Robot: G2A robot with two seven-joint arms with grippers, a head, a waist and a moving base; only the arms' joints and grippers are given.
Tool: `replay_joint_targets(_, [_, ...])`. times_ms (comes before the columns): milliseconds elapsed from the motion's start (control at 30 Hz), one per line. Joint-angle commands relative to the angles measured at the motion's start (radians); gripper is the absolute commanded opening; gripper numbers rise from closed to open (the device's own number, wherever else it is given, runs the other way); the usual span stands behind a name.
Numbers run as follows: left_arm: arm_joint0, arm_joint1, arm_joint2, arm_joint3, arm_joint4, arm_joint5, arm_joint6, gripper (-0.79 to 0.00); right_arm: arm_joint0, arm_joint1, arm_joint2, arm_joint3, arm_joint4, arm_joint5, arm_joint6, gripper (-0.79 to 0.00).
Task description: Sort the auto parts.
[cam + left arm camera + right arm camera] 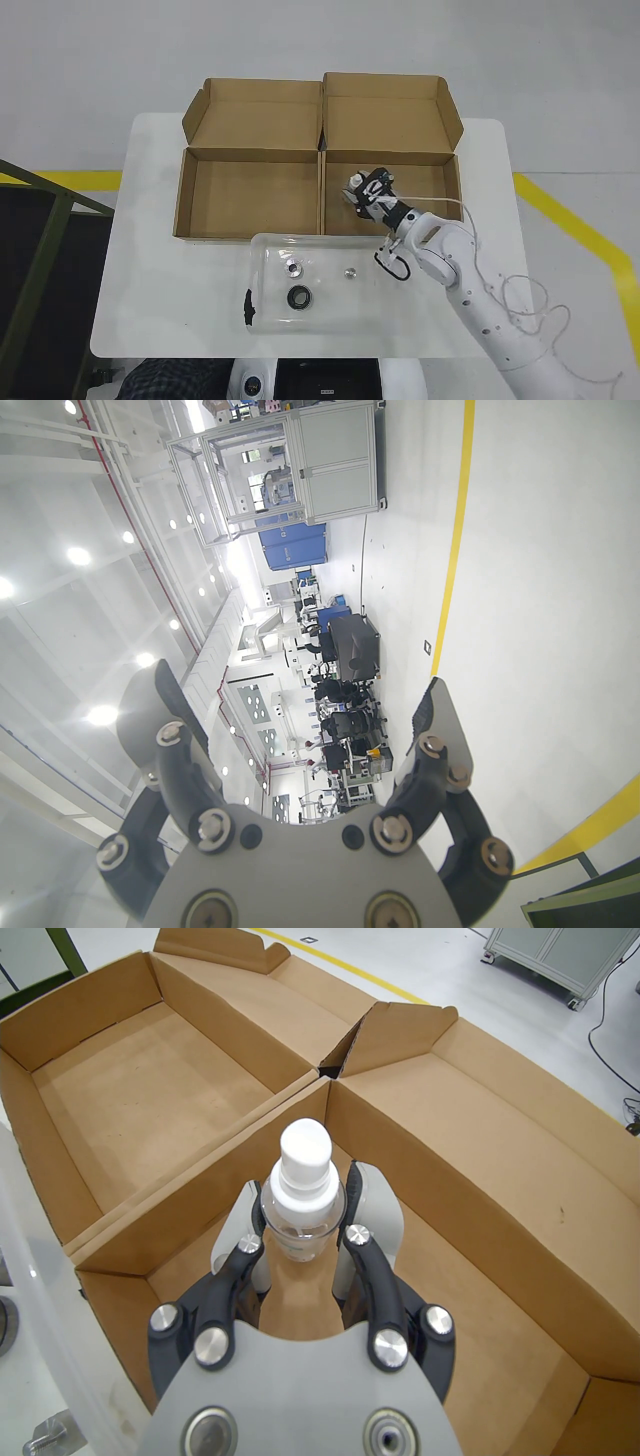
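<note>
We count two cardboard boxes, left box (250, 195) and right box (430, 185), and one clear tray (330, 318) on worktop (150, 250). One bottle (304, 1188) clamped in right tool (305, 1208) over right box, centre frame. Long axis upright, across fingers, white cap up. Left tool (300, 695) spread wide.
</note>
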Motion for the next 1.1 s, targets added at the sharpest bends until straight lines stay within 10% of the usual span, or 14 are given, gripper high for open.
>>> replay_joint_targets(0, [0.0, 0.0, 0.0, 0.0, 0.0, 0.0, 0.0, 0.0, 0.003, -0.002, -0.003, 0.008, 0.001, 0.003, -0.001, -0.646])
replay_joint_targets(100, [0.0, 0.0, 0.0, 0.0, 0.0, 0.0, 0.0, 0.0, 0.003, -0.005, -0.004, 0.015, 0.003, 0.008, -0.005, -0.277])
replay_joint_targets(133, [0.0, 0.0, 0.0, 0.0, 0.0, 0.0, 0.0, 0.0, 0.002, -0.005, -0.004, 0.015, 0.003, 0.009, -0.007, 0.0])
replay_joint_targets(1067, [0.0, 0.0, 0.0, 0.0, 0.0, 0.0, 0.0, 0.0, -0.343, 0.057, 0.125, -0.493, -0.08, -0.262, 0.145, 0.0])
